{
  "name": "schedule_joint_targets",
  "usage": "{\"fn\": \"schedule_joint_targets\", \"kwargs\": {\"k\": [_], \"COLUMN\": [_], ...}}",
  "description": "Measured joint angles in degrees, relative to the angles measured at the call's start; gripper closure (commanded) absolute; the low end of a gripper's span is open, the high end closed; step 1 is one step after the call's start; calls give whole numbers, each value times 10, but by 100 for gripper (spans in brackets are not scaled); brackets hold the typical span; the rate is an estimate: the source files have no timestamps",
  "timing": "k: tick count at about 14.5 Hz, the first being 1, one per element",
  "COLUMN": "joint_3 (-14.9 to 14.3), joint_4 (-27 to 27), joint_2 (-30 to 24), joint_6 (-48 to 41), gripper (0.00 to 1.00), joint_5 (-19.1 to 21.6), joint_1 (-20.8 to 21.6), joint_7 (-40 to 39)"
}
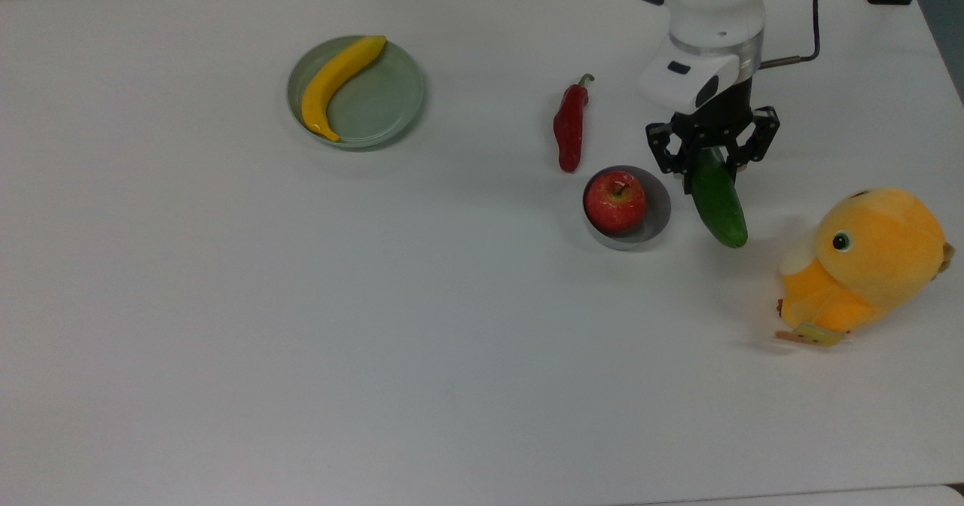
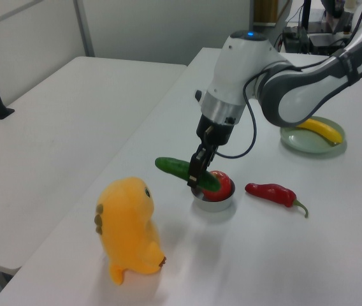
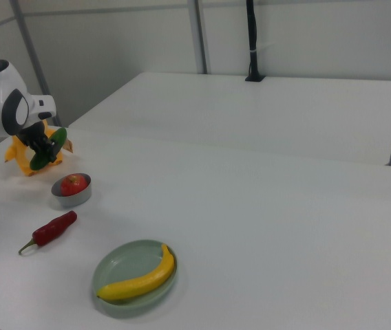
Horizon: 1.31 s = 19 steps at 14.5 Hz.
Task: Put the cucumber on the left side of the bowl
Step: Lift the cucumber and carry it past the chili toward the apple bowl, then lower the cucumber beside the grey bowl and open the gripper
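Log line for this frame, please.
gripper: shut on cucumber | cucumber: airborne, between bowl and plush toy in top view | not released
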Motion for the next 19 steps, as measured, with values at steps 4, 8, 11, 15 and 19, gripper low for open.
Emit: {"fn": "schedule_joint_targets", "kwargs": {"k": [4, 8, 11, 15, 19], "joint_3": [0, 0, -1, -2, -5], "joint_4": [0, 0, -1, -1, 0], "joint_2": [20, 22, 24, 25, 24], "joint_6": [6, 6, 6, 6, 6], "gripper": [55, 37, 24, 16, 0], "joint_5": [0, 0, 0, 0, 0], "joint_1": [1, -4, -4, -4, -8], "joint_7": [2, 6, 8, 8, 8]}}
